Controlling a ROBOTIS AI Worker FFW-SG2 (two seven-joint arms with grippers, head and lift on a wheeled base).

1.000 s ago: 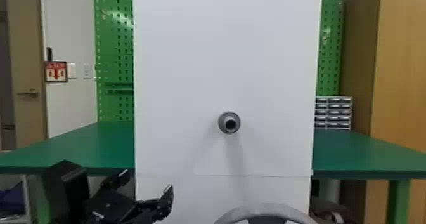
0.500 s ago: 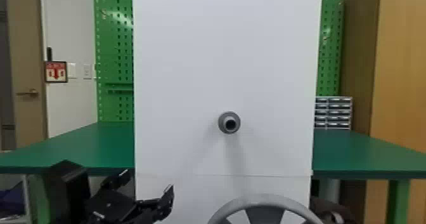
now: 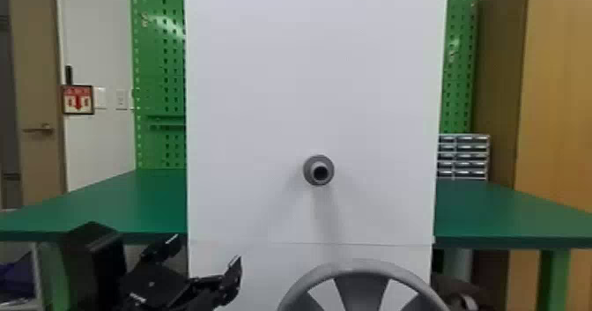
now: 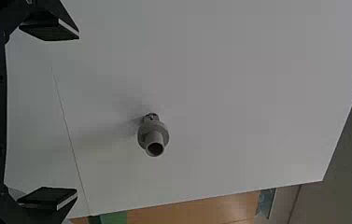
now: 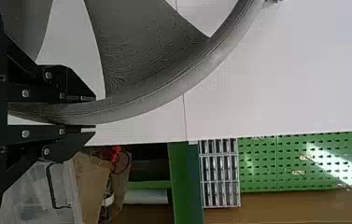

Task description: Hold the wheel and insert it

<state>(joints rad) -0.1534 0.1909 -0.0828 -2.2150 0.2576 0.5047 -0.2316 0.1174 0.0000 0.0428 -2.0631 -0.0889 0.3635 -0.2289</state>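
Evidently, the right end effector [image 5: 94,113] clamps the wheel [image 3: 357,266]; the left end effector [image 3: 208,249] stands open

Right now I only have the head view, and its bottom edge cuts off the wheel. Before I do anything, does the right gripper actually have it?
Observer: It looks that way: in the right wrist view the right gripper has its fingers on either side of the rim of the wheel.
Operator: Good. I see the peg nearly end-on, so what is behind its wide collar?
Observer: The left wrist view catches the peg at a slant, and a narrower part shows behind the collar, next to the white board.
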